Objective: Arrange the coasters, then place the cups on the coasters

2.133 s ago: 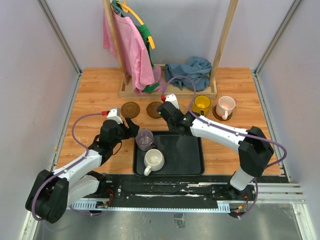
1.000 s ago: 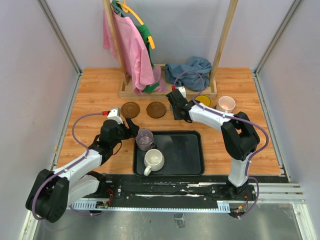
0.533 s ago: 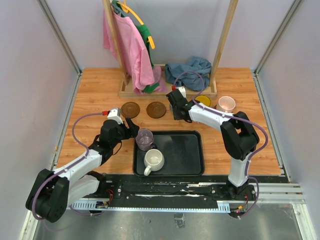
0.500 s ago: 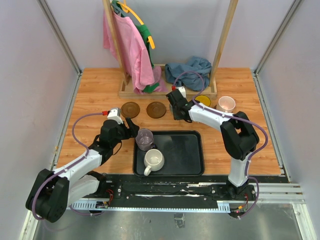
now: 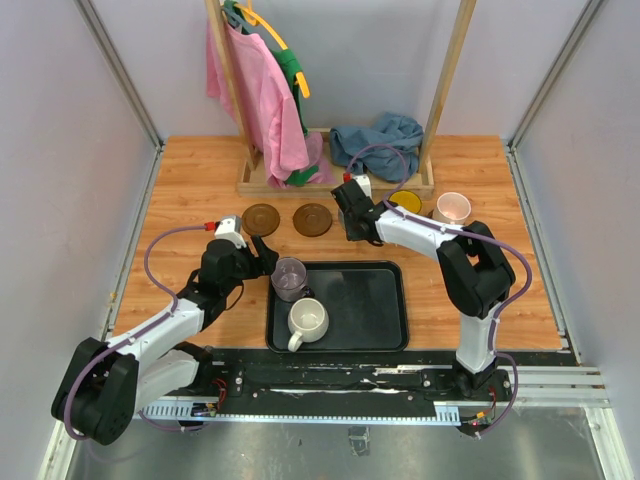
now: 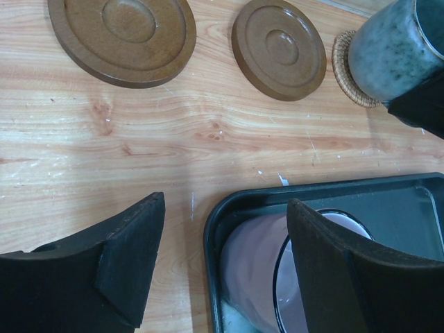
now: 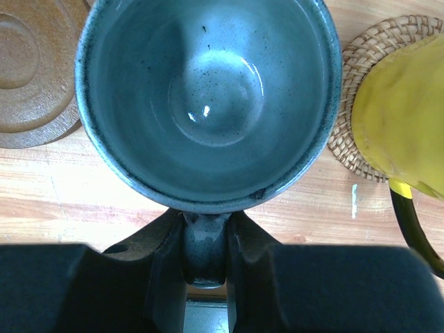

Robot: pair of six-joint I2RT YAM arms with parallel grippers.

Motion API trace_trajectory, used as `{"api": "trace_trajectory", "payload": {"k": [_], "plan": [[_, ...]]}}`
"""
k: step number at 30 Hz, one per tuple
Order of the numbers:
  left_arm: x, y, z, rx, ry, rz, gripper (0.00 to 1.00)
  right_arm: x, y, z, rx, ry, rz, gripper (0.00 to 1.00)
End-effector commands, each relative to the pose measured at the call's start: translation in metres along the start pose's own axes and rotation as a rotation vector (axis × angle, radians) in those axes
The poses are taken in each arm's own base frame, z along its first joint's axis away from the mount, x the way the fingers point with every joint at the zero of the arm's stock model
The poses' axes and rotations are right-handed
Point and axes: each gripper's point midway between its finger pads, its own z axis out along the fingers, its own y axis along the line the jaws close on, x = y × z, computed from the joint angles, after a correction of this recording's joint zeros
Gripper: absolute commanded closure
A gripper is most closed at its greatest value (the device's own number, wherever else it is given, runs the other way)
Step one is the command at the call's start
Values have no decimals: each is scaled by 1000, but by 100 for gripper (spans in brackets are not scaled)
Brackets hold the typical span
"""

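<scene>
**Wood-plank desk, coaster row: grey-blue mug held by its handle at a woven coaster**

Wood-plank desk, far half, roughly midway between the left and right edges. The grey-blue mug is upright, mouth up, over a tan woven coaster whose rim shows past the mug's left side. Whether the base bears on the coaster cannot be told. The handle points back toward the right arm, away from the bare coasters. The mug is squat, with no marked long axis beyond its vertical one. The right fingers are narrowed onto the handle, one on each side, gripping it.

Handling judgement: glazed ceramic, so rigid, fairly weighty for its size, smooth, probably slippery, and liable to chip if dropped. The handle is the sound hold. Gripped there, the bowl hangs off-centre and may tilt, so release is best made only once the base sits flat.

Adjacent: the yellow mug sits on a second woven coaster just to the right. The pink mug is beyond it, toward the right edge. Two dark brown coasters lie bare to the left.

Toward the near edge, the black tray holds the purple mug at its far-left corner and the cream mug. The left fingers stand wide, holding nothing, flanking that tray corner beside the purple mug.
</scene>
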Motion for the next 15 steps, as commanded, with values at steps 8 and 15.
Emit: {"api": "trace_trajectory", "payload": {"k": [8, 15], "plan": [[1, 1, 0, -7, -4, 12, 25, -14, -7, 5, 32, -49, 83, 99], [2, 2, 0, -10, -1, 11, 25, -13, -10, 5, 39, -41, 101, 90]]}}
